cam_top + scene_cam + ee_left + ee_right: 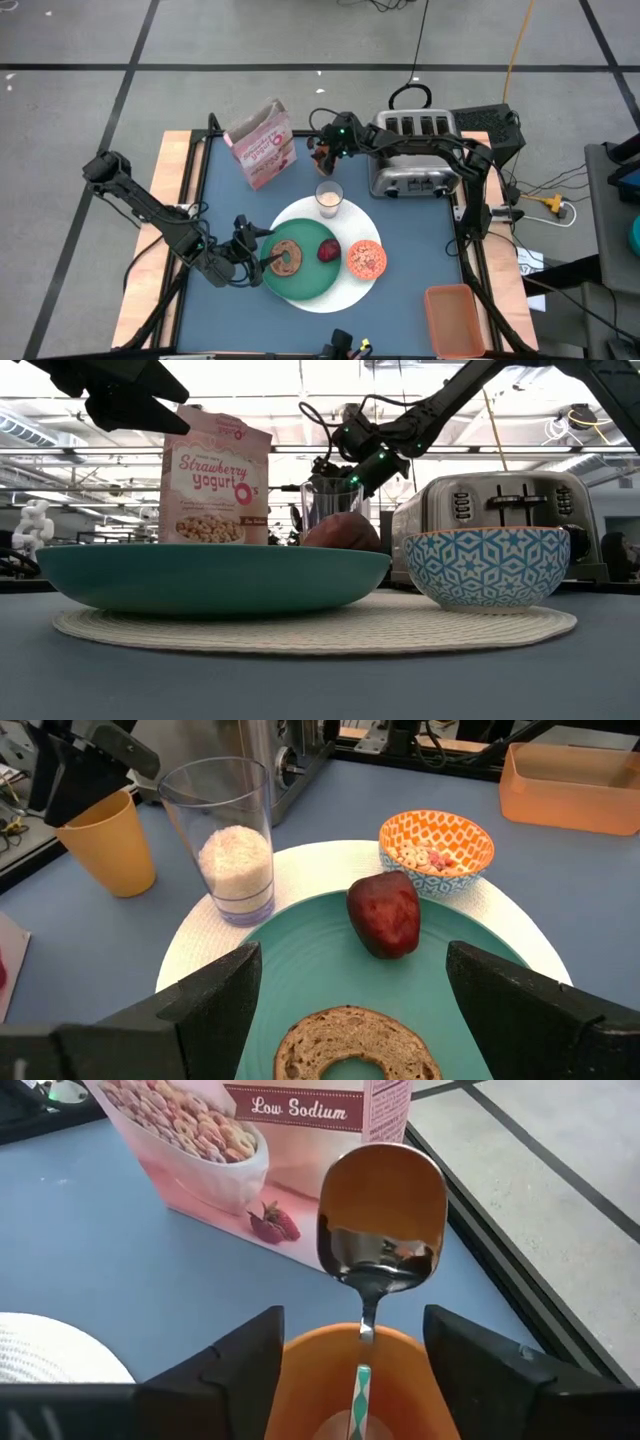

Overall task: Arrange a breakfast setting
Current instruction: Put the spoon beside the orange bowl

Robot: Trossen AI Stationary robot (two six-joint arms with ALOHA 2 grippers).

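The green plate (300, 282) lies on the white round mat (345, 297) and carries the bagel (288, 257) and the dark red fruit (328, 250). The orange patterned bowl (366, 259) and the milk glass (329, 198) stand on the mat's edge. My left gripper (352, 960) is open, low over the plate's left side, its fingers wide on either side of the bagel (355, 1045). My right gripper (355, 1330) is open just above the orange cup (360, 1380). The metal spoon (380, 1210) stands in the cup, bowl end up. The pink cereal box (262, 145) stands upright at the far left.
The silver toaster (415, 150) stands at the far right, under my right arm. The orange bin (455, 318) sits at the near right corner. The blue table top shows bare at the near left and between the box and the mat.
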